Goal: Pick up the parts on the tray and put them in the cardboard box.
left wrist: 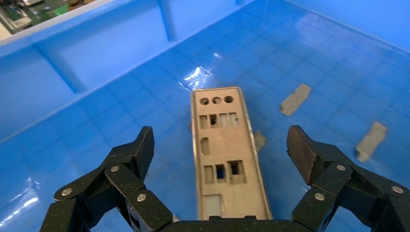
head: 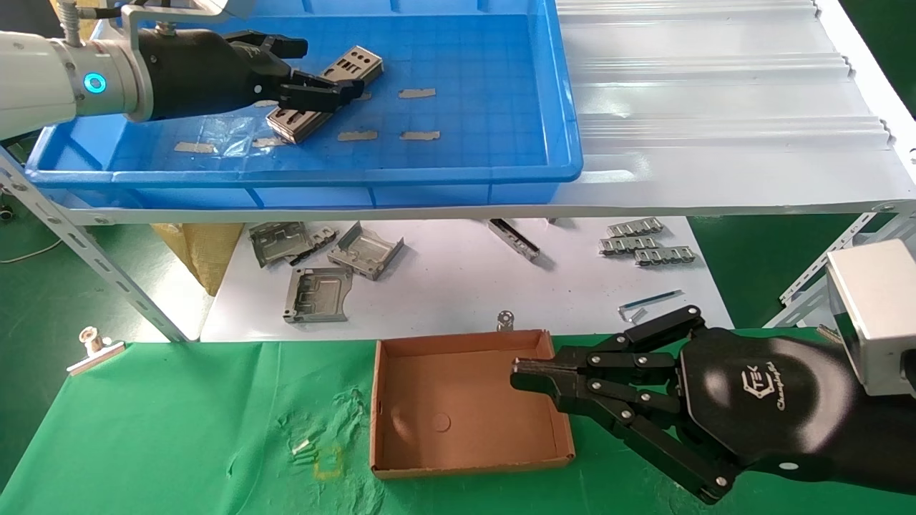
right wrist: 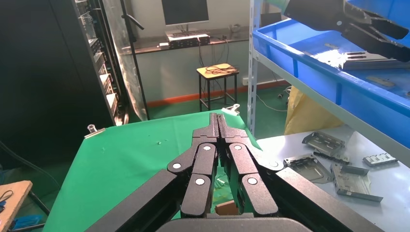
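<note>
Two grippers are in view. On the left, the left gripper (head: 325,70) reaches into the tray (head: 501,168), which stands on the upper shelf. Its fingers (left wrist: 138,150) are spread apart, one on each side of the parts (head: 325,93), and they do not touch the metal. The parts lie as a small stack of long plates on the tray floor, in its left half, near some bits of tan tape (head: 417,93).

Below the shelf, on the white surface (head: 458,300), there are folded grey brackets (head: 318,293) and, more to the right, small ridged strips (head: 647,247).

The cardboard box (head: 386,429) sits on the green cloth (head: 143,429), and nothing lies inside it. On the right, the right gripper (head: 529,375) hangs over the box's right side, with its fingers (right wrist: 212,133) pressed together and nothing between them.
</note>
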Tool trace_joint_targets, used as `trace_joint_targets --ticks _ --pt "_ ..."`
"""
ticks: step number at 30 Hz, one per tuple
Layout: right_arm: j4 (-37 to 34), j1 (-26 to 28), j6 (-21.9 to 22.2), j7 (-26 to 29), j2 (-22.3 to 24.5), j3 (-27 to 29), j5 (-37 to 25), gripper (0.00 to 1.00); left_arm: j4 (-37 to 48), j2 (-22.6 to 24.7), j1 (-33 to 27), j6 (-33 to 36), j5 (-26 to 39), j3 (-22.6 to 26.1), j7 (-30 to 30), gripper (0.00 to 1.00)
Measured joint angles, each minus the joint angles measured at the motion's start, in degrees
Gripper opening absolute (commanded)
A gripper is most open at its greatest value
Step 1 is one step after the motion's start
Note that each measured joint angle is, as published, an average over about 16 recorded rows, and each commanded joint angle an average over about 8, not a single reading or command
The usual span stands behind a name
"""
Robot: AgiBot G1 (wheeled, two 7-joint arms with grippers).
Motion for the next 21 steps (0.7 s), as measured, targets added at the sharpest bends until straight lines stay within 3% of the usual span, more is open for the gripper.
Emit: trace_joint_targets --ticks 7,9,15,17,21 --pt "0.0 0.0 0.0 0.0 0.0 0.0 0.0 1.00 2.0 0.9 -0.6 -1.1 0.0 -0.1 0.9 0.98" --pt "0.0 0.0 0.0 0.0 0.0 0.0 0.0 1.00 2.4 1.1 -0.7 -1.0 -0.1 -0.1 1.0 0.81" --pt "0.0 0.0 0.0 0.0 0.0 0.0 0.0 1.00 3.5 1.3 -1.0 -0.6 -0.3 -0.2 1.1 0.07" --pt "0.0 0.0 0.0 0.0 0.0 0.0 0.0 1.00 3.7 1.3 -1.0 -0.6 -0.3 -0.3 1.0 0.00" --pt "0.0 0.0 0.0 0.0 0.0 0.0 0.0 1.00 4.2 1.4 -1.1 -0.6 -0.5 -0.4 1.1 0.00"
